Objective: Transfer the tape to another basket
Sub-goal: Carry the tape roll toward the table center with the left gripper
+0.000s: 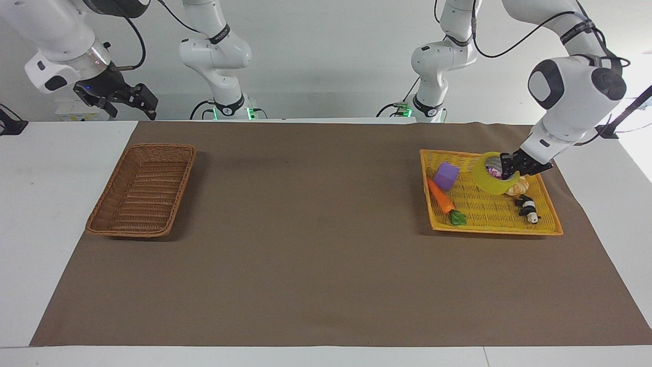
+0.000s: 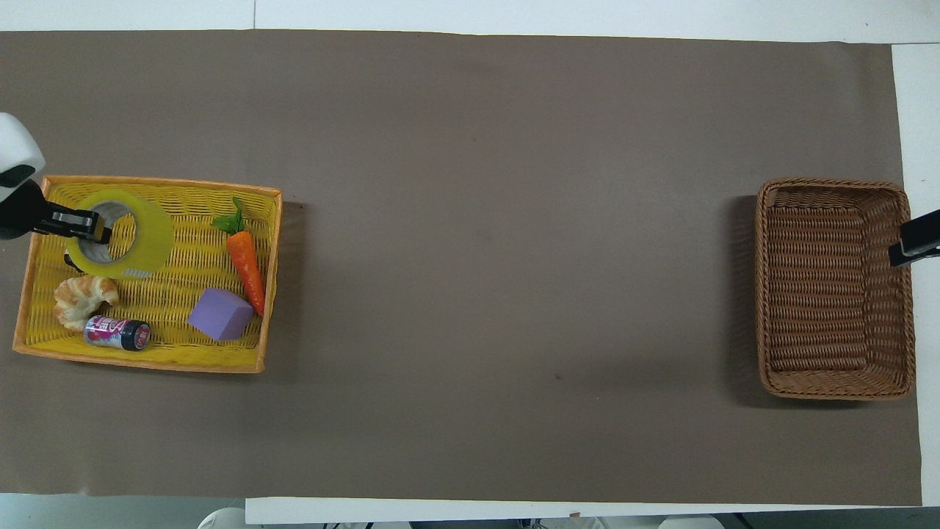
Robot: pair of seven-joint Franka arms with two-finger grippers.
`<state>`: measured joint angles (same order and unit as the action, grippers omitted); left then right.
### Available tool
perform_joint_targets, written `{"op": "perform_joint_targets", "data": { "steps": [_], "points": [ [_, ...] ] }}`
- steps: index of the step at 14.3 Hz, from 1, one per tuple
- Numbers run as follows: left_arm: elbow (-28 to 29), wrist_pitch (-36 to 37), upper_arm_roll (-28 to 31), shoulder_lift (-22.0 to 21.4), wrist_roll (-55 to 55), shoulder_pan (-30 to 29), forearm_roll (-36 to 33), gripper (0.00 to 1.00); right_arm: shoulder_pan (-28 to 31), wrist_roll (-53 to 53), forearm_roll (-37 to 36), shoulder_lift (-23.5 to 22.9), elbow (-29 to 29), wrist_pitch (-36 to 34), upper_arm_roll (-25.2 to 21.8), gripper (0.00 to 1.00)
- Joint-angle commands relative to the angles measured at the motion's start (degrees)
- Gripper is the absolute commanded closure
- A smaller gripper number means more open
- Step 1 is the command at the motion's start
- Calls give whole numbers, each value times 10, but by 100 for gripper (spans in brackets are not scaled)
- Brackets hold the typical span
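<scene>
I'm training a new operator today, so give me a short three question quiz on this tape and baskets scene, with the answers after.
1. True or false: the tape rests flat on the yellow tray.
2. Which gripper grips the tape: A the left gripper, or B the right gripper?
3. Fill in: the brown basket holds ____ objects.

Key
1. False: it hangs tilted over the tray, lifted.
2. A; the right gripper waits over the table's edge beside the basket, fingers open.
3. No.
</scene>
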<state>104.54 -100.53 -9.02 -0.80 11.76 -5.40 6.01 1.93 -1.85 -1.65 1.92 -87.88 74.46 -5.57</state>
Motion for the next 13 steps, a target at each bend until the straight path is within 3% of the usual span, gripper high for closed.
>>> {"op": "perform_joint_targets", "data": {
  "steps": [1,4,7,13],
  "points": [
    [-48,20,3,19,-98,94,71,100,1,-14,-3,14,-16,1,-1,0],
    [-48,-46,2,19,-247,191,106,100,1,-14,-3,15,-16,1,-1,0],
    [-45,-119,3,20,-295,266,138,100,1,-14,-3,15,-16,1,-1,0],
    [-43,-107,4,19,-295,272,135,100,6,-18,-3,32,-11,-20,-2,0]
  ]
}}
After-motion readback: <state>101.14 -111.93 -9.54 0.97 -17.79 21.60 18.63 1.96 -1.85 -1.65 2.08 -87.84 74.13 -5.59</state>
